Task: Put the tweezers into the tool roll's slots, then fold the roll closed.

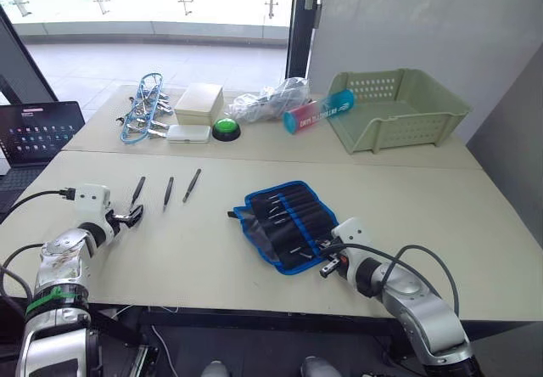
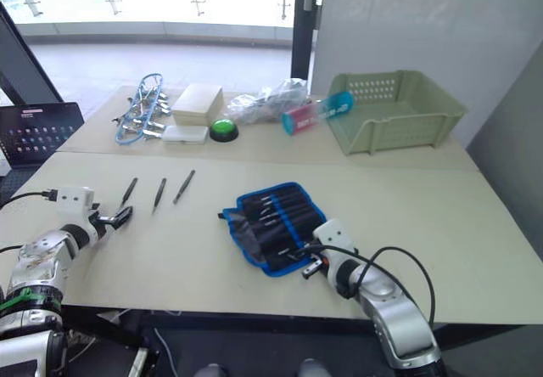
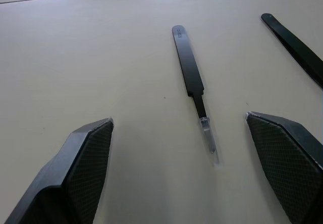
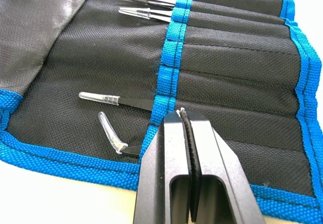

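Note:
The tool roll (image 1: 284, 224) lies open on the table, black with a blue edge. Several tweezers sit in its slots (image 4: 237, 82), their clear-capped tips (image 4: 101, 98) sticking out past the blue band. My right gripper (image 4: 180, 112) is shut and empty, hovering over the slot band at the roll's near corner (image 1: 327, 267). Three loose black tweezers (image 1: 168, 192) lie side by side on the table's left. The leftmost tweezers (image 3: 192, 82) lie just ahead of my open left gripper (image 3: 179, 119), between its fingers' lines and untouched.
At the back stand a green plastic basket (image 1: 394, 109), a pink-and-blue tube (image 1: 318, 111), a clear bag (image 1: 267, 101), a green button (image 1: 226, 128), a white box (image 1: 198, 103) and a blue-wire clip bundle (image 1: 144, 105). A laptop (image 1: 38, 131) sits far left.

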Motion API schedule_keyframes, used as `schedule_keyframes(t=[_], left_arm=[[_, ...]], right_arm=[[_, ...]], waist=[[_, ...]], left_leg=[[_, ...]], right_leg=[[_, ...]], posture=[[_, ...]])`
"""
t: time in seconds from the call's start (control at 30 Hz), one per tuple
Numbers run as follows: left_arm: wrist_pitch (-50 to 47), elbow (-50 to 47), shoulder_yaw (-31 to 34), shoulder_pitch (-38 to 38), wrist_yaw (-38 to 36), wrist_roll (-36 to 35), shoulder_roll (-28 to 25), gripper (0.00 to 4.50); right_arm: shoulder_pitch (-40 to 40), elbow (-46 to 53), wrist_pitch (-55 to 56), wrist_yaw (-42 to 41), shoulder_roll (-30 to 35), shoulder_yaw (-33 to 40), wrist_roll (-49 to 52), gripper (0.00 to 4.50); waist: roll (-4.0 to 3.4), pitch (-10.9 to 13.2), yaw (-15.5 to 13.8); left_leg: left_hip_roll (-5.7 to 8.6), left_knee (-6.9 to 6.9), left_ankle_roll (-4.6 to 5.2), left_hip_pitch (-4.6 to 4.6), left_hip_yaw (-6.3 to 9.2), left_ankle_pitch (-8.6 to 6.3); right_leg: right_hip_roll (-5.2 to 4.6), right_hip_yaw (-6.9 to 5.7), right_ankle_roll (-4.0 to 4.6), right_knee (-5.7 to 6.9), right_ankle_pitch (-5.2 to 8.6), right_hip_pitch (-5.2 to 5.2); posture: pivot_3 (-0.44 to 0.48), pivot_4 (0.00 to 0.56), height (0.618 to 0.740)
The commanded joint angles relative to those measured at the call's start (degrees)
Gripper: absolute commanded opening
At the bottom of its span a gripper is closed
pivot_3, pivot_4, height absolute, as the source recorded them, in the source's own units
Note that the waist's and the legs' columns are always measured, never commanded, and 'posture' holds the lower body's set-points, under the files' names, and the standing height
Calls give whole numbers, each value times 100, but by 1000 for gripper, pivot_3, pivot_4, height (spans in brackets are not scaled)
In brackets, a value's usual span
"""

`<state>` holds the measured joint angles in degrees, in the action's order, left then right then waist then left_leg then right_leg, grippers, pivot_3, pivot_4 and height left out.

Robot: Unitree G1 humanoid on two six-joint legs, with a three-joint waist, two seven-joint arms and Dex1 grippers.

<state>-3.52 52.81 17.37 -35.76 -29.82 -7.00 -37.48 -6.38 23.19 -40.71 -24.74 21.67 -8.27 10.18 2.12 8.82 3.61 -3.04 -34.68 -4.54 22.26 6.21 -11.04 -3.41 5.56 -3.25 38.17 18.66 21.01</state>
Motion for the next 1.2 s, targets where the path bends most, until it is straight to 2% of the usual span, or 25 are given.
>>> schedule_keyframes(t=[0.03,0.1,0.47,0.57,0.77,0.93,1.1,1.2], left_arm=[[206,724,-369,-235,102,303,221,4211],[322,919,-404,-317,37,291,300,3685],[494,1311,-380,-543,86,227,230,52],[545,1240,-381,-621,122,220,134,19],[208,-719,-232,-318,-367,-247,-5,19],[-1344,-3319,-572,-35,-1018,-929,104,19],[-2612,-4343,-1187,-238,-1563,-1278,158,19],[-3925,-5116,-2190,-521,-1853,-1493,456,19]], right_arm=[[24,-26,-183,-50,-29,-211,25,0],[21,-3,-186,-43,-25,-212,20,0],[-2,38,-207,6,-75,-268,-2,0],[6,26,-193,9,-82,-288,-11,0],[49,48,-185,39,-98,-285,-24,0],[104,45,-194,85,-122,-364,-64,0],[123,-1,-199,122,-148,-478,-109,0],[145,-74,-127,90,-195,-543,-121,0]], waist=[[-13,-5,-17],[-29,-14,-36],[-67,-30,-22],[-67,-29,-12],[-36,-13,22],[-10,0,24],[-11,1,54],[-9,1,45]], left_leg=[[1,-1,0,0,0,0],[2,-2,0,-1,0,0],[2,3,0,-33,0,0],[2,3,0,-31,0,0],[0,7,0,-4,1,0],[-1,6,-1,26,3,0],[-1,7,-1,16,3,0],[-1,5,-1,19,3,0]], right_leg=[[-1,0,-1,0,0,-1],[-2,0,-3,-1,1,-4],[-1,1,-37,-4,21,-35],[-1,1,-36,-5,20,-34],[1,0,-6,-7,3,-9],[1,0,-4,-7,1,17],[2,3,-5,-7,3,13],[3,2,-5,-8,3,13]], posture=[[0,150,740],[0,150,740],[0,150,740],[0,150,740],[0,150,740],[0,150,740],[0,150,740],[0,150,740]])
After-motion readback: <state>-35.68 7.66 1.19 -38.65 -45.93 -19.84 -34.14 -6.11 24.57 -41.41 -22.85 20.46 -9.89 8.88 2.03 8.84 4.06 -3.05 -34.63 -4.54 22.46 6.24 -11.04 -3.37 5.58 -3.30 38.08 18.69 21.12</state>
